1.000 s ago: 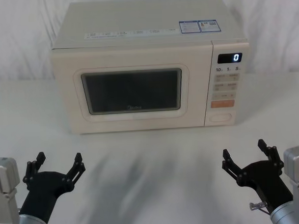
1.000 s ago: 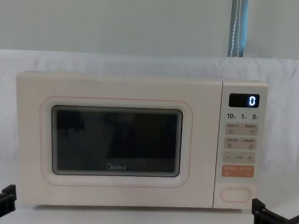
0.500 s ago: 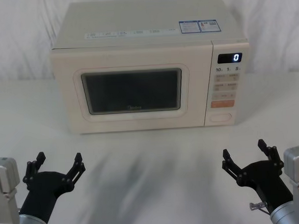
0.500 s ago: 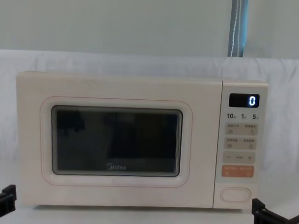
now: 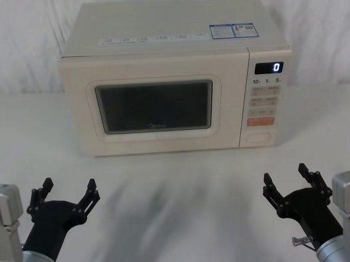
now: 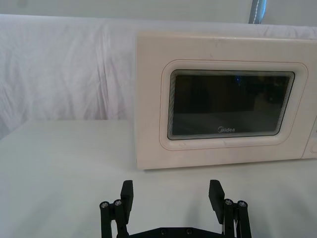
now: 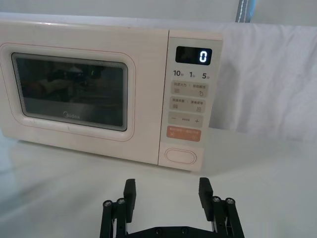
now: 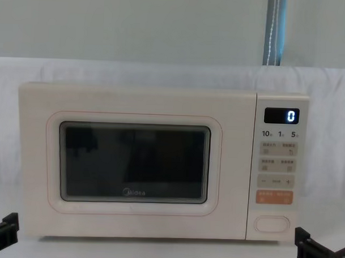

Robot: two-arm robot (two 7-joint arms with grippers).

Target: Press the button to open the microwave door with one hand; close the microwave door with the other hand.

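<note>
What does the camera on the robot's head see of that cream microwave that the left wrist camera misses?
Head view alone: the microwave's top with its stickers, the control panel's lit display reading 0, the orange rectangular button, the wide plain cream button beneath it, and the black right gripper, open.

Left wrist view alone: a blue strip behind the white cloth.

Both: the closed cream microwave door with its dark window, and the black left gripper, open, short of the microwave.
</note>
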